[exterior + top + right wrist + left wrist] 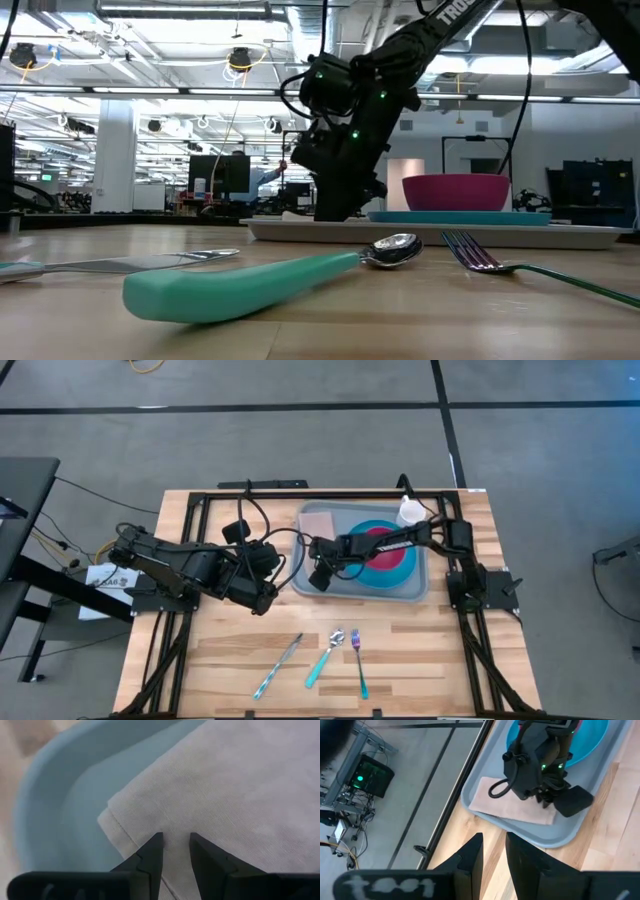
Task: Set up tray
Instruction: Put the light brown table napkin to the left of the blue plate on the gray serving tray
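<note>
The grey-blue tray (415,590) lies on the far half of the table. It holds a blue plate (398,568) with a magenta bowl (385,545). A tan napkin (318,520) lies flat in the tray's far left corner. My right gripper (176,842) reaches across the tray and points down at the napkin (240,785) near one corner (107,815), fingers narrowly open. The left wrist view shows it (547,800) low over the napkin (505,807). My left gripper (494,847) waits narrowly open just left of the tray (485,817). My right gripper comes at the napkin from above, with its fingertips (155,845) close over the cloth near the hemmed corner. The cloth between them lies flat, with no fold raised. I cannot tell whether the tips touch it.
A knife (280,665), a teal-handled spoon (325,655) and a fork (358,660) lie side by side near the table's near edge. A white cup (410,510) stands at the tray's far right corner. Bare wood lies between the tray and the cutlery.
</note>
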### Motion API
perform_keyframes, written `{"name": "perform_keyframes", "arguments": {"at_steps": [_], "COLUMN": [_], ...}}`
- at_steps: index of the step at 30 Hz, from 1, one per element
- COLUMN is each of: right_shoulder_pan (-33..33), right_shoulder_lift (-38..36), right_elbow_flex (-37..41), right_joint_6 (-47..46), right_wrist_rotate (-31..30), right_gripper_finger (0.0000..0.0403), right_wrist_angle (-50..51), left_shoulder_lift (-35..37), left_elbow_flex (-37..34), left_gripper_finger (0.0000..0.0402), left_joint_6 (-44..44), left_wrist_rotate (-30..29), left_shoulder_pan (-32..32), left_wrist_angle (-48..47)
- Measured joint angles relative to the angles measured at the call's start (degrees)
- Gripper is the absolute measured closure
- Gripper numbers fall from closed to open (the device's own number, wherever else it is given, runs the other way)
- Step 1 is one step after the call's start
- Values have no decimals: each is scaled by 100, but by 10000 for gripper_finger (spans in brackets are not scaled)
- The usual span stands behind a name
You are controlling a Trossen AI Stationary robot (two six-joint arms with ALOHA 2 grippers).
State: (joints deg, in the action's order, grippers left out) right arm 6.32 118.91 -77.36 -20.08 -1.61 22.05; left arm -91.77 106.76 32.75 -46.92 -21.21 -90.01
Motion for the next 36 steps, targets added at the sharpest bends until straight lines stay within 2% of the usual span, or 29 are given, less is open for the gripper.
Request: {"name": "perform_keyframes", "arguments": {"at_steps": [7,16,24,27,30,33,36], "right_shoulder_pan": [-161,-178,-185,-257,-351,-503,-748], "right_shoulder_lift": [0,44,-23,-420,-1146,-2017,-2981], "right_elbow_flex": [7,-488,-1654,-1918,-1882,-1732,-1311], "right_joint_6": [-31,100,595,807,861,990,1008], "right_wrist_rotate": [621,689,415,7,-437,-747,-1050], "right_gripper_finger": [312,312,312,312,312,312,312], "right_wrist_angle": [-73,-69,1948,2477,2936,3289,3212], "left_shoulder_lift": [0,0,112,302,597,1095,1645], "left_elbow_flex": [0,0,0,-43,-317,-984,-1970], "left_gripper_finger": [329,329,329,329,329,329,329], "left_joint_6": [-2,0,-66,-42,103,373,715], "left_wrist_rotate": [0,-41,-484,-581,-634,-636,-641], "left_shoulder_pan": [0,0,138,246,387,489,559], "left_wrist_angle": [0,0,4,14,16,-1,38]}}
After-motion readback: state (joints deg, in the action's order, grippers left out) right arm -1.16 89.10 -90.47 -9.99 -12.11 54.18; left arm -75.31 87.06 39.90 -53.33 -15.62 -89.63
